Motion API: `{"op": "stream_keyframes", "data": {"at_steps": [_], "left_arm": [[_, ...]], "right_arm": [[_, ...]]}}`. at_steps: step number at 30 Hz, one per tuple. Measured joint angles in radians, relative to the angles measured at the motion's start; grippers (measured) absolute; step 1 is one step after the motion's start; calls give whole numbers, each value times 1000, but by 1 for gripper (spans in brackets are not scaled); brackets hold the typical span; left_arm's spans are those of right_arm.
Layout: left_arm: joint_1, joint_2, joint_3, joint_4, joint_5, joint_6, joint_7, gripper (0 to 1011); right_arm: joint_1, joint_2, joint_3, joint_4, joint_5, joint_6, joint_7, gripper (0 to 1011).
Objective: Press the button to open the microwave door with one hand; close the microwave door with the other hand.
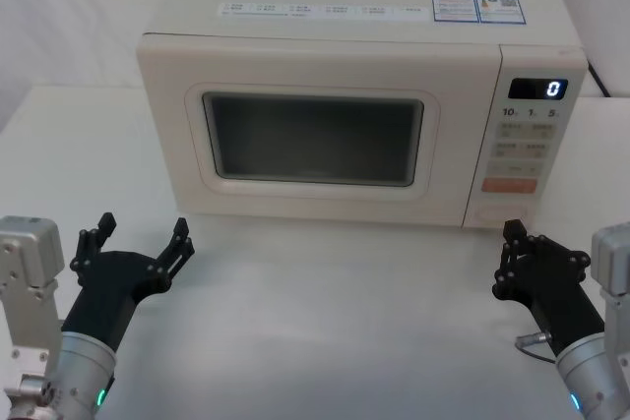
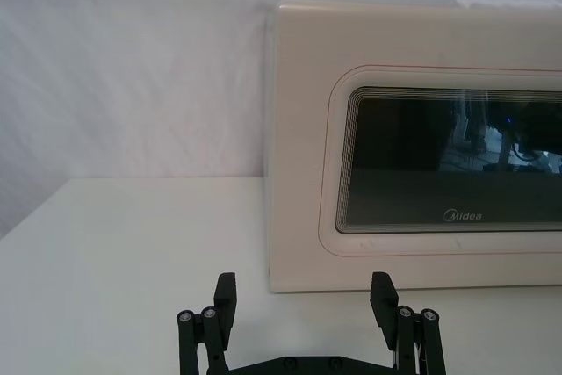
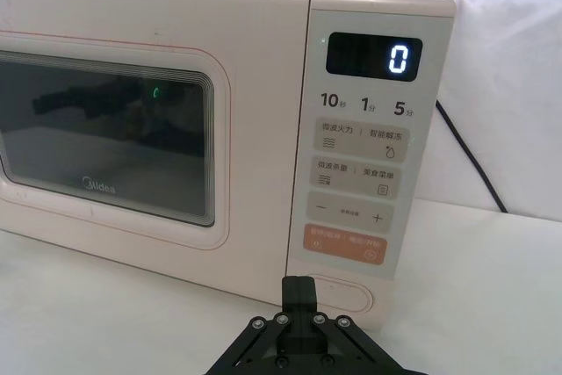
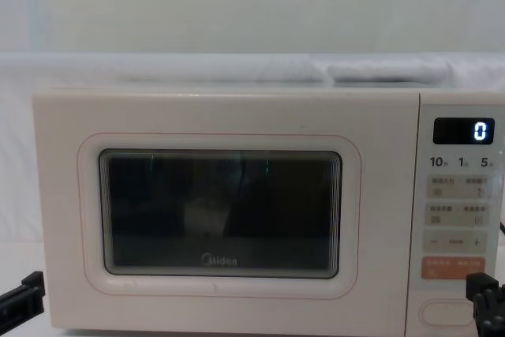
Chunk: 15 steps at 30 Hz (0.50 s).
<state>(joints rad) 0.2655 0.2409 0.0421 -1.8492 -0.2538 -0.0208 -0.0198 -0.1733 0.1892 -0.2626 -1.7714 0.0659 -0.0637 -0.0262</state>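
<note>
The microwave (image 1: 354,115) is set at twelve o'clock on the white table (image 1: 335,322), facing the robot; the microwave door (image 1: 315,130) is seen shut, flush with the cream body, its dark window taking up most of the front; the "Midea" logo is read under the window in the chest view.

The control panel (image 1: 532,135) is found at the door's three o'clock side; a "0" is shown on the display (image 1: 536,89); the orange key (image 1: 509,185) sits low on the panel; the button (image 1: 500,212) is placed just below it, at the panel's six o'clock end, untouched.

The left gripper (image 1: 143,238) is held at about eight o'clock, over the table, well apart from the door; its fingers are spread wide with nothing between them.

The right gripper (image 1: 516,243) is held at about four o'clock, near the button and just short of it; its fingers are drawn together, nothing clamped.
</note>
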Motion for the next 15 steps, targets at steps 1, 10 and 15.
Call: {"op": "stream_keyframes", "data": {"at_steps": [1, 10, 15], "left_arm": [[0, 0, 0, 0, 0, 0, 0, 1001], [0, 0, 0, 0, 0, 0, 0, 1001], [0, 0, 0, 0, 0, 0, 0, 1001]], "right_arm": [[0, 0, 0, 0, 0, 0, 0, 0], [0, 0, 0, 0, 0, 0, 0, 0], [0, 0, 0, 0, 0, 0, 0, 0]]}}
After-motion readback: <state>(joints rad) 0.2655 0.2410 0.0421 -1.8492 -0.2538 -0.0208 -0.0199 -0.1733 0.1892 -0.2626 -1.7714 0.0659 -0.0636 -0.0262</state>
